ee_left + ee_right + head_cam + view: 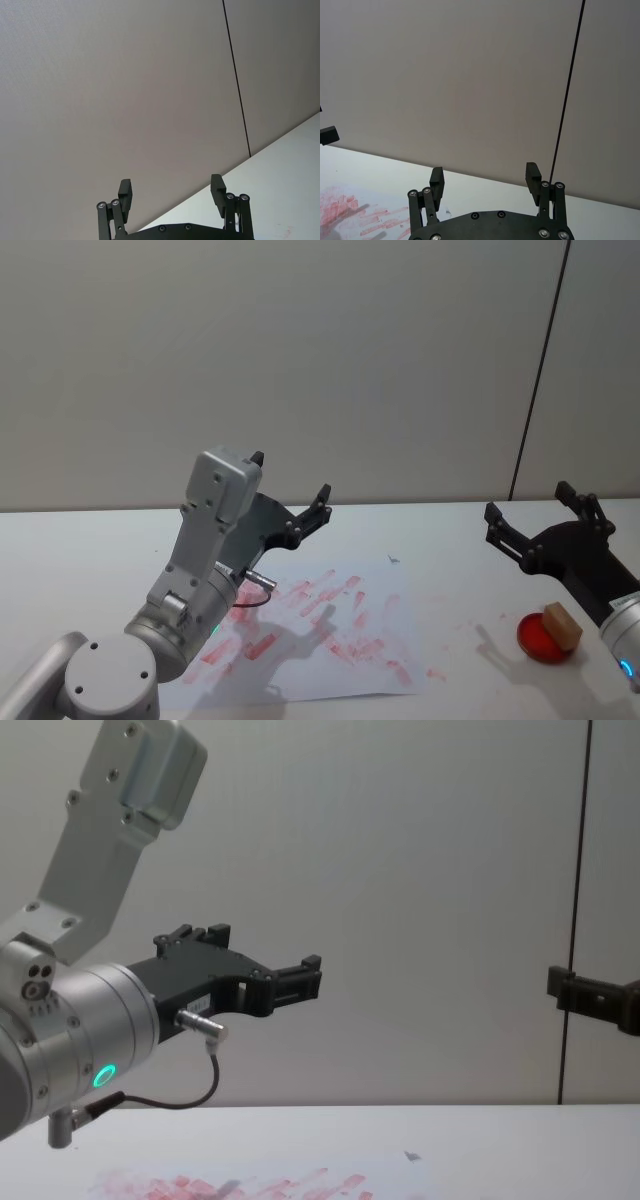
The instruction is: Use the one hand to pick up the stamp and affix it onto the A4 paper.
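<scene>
Closest to me, the left gripper (pixel 290 474) is hanging raised above the desk (pixel 90 540), its jaws spread wide and gripping nothing, pointing toward the grey wall (pixel 300 340). Below those jaws the paper (pixel 395 590) is lying flat on the desk, smeared with red-pink ink marks, and a small dark speck (pixel 395 560) is showing near its far edge. Off to the other side, the right gripper (pixel 528 500) is also hovering high, jaws spread and empty, tips aimed at the wall. I am seeing the stamp (pixel 561 623) well below the right jaws and back behind their tips, toward the wrist. It is sitting on a round red pad (pixel 533 642) on the desk, apart from the paper. Neither set of jaws is touching stamp or paper. A black seam (pixel 540 370) is running down the wall ahead of the right jaws.
</scene>
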You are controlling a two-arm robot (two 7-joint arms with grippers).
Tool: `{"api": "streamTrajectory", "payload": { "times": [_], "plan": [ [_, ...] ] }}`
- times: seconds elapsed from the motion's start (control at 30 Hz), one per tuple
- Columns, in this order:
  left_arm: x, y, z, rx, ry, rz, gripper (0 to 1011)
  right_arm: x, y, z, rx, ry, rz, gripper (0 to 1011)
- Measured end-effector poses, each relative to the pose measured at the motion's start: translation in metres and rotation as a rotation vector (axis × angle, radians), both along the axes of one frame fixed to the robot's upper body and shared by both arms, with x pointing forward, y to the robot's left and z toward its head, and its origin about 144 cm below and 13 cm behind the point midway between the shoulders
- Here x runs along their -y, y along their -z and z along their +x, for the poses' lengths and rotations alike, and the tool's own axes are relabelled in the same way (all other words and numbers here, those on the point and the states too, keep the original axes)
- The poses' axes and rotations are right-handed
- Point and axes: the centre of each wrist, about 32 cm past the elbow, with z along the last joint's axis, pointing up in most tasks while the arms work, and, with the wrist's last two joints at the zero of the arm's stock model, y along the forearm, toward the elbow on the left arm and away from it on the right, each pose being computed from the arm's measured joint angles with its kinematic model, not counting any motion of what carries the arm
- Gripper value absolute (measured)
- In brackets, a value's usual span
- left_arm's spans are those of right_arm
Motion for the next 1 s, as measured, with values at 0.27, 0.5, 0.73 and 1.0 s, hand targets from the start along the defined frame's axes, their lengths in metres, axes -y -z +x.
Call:
{"api": "streamTrajectory", "payload": {
  "times": [0.27, 0.5, 0.73, 1.0],
  "plan": [
    [0.0, 0.0, 0.0, 0.0, 0.0, 0.0, 1002, 0.0, 0.0, 0.0, 0.0, 0.0, 0.0, 1001],
    [0.0, 0.0, 0.0, 0.0, 0.0, 0.0, 1001, 0.0, 0.0, 0.0, 0.0, 0.0, 0.0, 1001],
    [0.0, 0.0, 0.0, 0.0, 0.0, 0.0, 1002, 0.0, 0.0, 0.0, 0.0, 0.0, 0.0, 1001],
    [0.0, 0.0, 0.0, 0.0, 0.0, 0.0, 1001, 0.0, 0.0, 0.0, 0.0, 0.0, 0.0, 1001]
  ]
}}
